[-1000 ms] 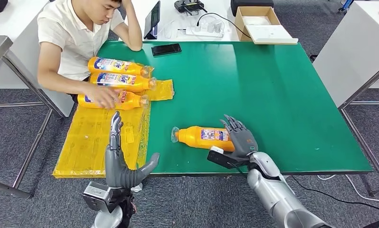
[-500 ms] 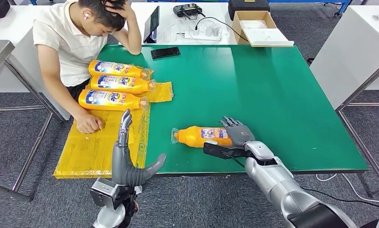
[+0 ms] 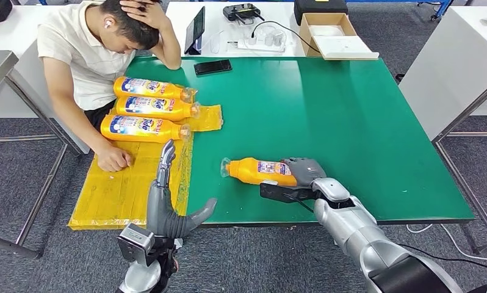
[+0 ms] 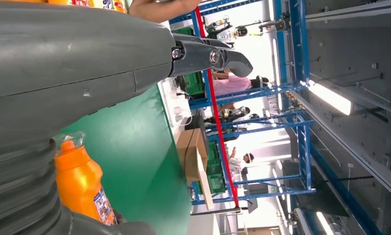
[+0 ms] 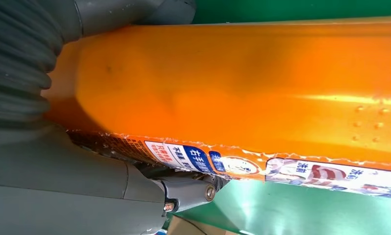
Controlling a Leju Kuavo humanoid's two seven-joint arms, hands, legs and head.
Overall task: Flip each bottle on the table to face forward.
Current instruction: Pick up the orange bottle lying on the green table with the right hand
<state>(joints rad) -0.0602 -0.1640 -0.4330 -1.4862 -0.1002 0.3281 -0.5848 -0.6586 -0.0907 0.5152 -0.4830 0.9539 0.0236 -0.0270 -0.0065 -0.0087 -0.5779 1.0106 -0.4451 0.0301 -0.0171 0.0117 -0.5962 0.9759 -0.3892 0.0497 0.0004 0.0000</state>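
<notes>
The right hand (image 3: 303,170) has closed over the base of the orange bottle (image 3: 260,171), which lies on the green table (image 3: 351,122) right of the yellow sheet (image 3: 122,183); a flip looks imminent. The left hand (image 3: 168,207) stays open.

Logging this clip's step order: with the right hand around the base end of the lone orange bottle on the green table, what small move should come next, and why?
Probably tip the lone orange plastic bottle up, neck off the table. The right hand grips its base end as it lies on the green table, small-print label up, unlike the three orange bottles whose large front labels face up. The left hand hangs open, off the table.
</notes>
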